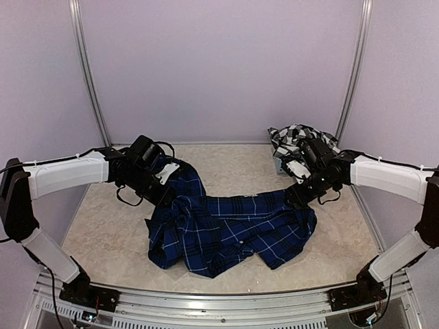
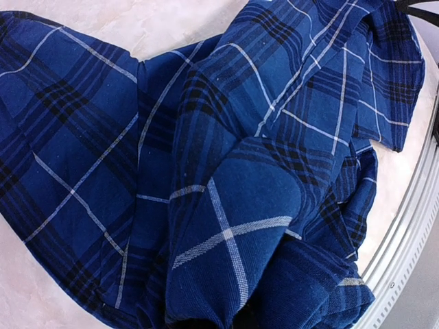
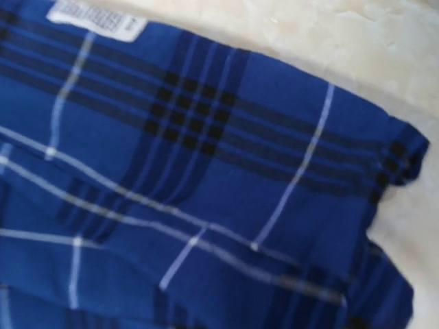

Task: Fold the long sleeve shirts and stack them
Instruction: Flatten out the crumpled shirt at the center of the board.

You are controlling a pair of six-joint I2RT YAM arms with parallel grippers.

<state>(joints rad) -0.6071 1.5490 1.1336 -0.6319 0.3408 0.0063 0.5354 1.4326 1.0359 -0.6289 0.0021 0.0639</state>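
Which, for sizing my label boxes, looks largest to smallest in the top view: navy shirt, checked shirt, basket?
1. navy shirt, spread across the table.
2. checked shirt, bunched and farther back.
3. basket, last only as seen: it is mostly hidden under the checked shirt.

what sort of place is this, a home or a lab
Most likely a robot test booth, not a home: plain walls and metal posts box in the table, and the left arm and right arm are bolted to a rail at its near edge.

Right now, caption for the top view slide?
Blue plaid shirt lies crumpled in the middle; checked shirt bunched at back right.
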